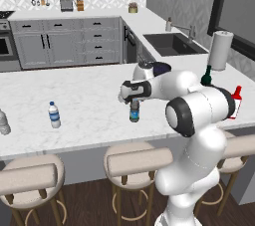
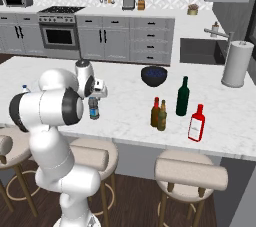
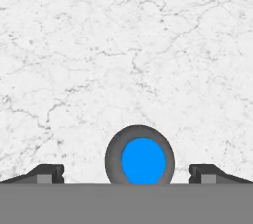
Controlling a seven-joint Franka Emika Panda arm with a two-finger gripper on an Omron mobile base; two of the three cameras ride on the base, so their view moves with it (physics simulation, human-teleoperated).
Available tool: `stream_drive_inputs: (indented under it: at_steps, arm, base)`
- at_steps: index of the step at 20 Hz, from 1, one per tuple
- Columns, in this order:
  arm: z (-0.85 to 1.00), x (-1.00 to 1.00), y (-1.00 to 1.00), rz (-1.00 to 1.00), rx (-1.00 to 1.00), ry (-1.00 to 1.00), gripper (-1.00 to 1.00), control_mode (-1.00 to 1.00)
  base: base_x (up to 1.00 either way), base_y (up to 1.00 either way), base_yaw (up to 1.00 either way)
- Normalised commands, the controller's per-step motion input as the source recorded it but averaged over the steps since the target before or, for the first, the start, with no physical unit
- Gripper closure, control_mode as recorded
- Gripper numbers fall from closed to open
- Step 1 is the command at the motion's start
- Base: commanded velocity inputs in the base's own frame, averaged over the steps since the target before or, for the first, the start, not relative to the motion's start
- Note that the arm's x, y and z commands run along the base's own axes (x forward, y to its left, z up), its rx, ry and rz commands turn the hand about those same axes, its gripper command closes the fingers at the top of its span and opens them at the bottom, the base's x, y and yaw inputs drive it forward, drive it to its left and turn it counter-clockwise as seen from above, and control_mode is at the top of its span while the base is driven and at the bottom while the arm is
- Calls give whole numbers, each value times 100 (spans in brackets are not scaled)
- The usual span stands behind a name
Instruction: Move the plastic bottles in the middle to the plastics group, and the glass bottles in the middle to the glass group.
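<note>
While the pincer (image 1: 134, 101) hung directly over the small dark bluish bottle (image 1: 134, 112), its jaws stood spread wide and gripped nothing. The hand view looked straight down on the bottle's round top (image 3: 143, 161), which sat between the 2 fingertips (image 3: 47, 173) with clear marble showing on either side of it. That bottle stood upright near the front edge of the tabletop (image 1: 89, 95), roughly midway along it.

Judging by this, the step in hand was the pick-up of the plastic bottle from the middle, with the pincer lined up above it but not yet lowered around it. The next move would call for a straight descent until the fingertips flanked the neck or body, then a firm closing. As the bottle was slim and standing, an off-centre closing could tip it.

After that, the carry would go toward the tabletop's left end, where the blue-capped water bottle (image 1: 54, 115) stood with the greyish bottle (image 1: 3, 123) beyond it at the far left edge.

The 2 small brown bottles, 1 red-topped (image 2: 155, 112) and 1 olive-amber (image 2: 162, 116), stood touching or nearly so toward the right end, not far from the front edge. Just beside them stood the tall green bottle (image 2: 183, 96) and the red bottle (image 2: 196, 123). Whether those 2 brown bottles already counted as sorted was hard to say, so that half of the task looked undone or barely needed.
</note>
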Motion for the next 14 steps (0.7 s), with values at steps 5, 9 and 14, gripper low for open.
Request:
stream_drive_inputs:
  at_steps: [5,9,14]
  arm:
    - [-7,20,1,0,0,0,-100,-100]
    - [-11,1,0,0,0,0,-100,-100]
    - [-17,-1,-1,0,0,0,100,-100]
  base:
    - [0,0,0]
    - [0,0,0]
    - [0,0,0]
